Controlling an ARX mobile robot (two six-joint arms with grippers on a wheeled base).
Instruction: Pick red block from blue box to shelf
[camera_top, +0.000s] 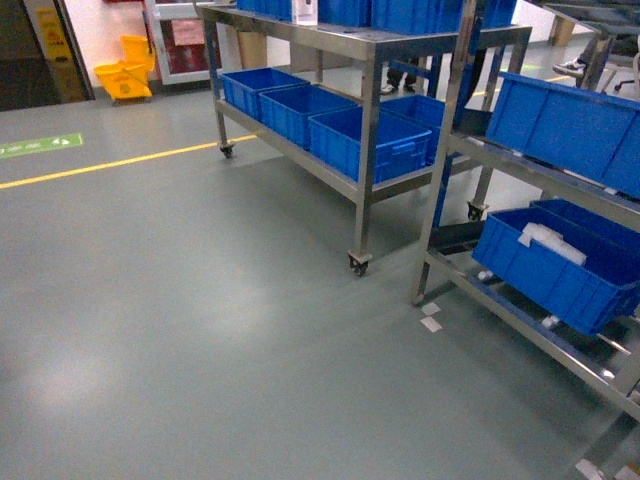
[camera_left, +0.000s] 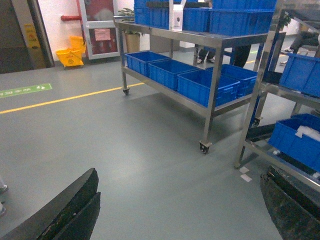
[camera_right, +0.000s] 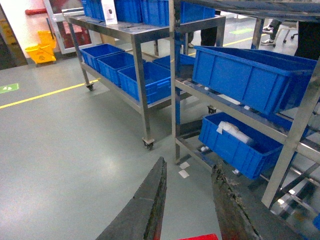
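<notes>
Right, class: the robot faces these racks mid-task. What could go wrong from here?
1. Only a red sliver shows inside the right gripper, at the picture's bottom edge. If that is the block, its hold cannot be checked, and it may drop.
2. The shelf post and a castor stand close ahead. The base could clip them.

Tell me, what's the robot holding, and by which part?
The red block, in the right gripper; only a sliver shows, so which part is unclear. Left gripper open, empty.
</notes>
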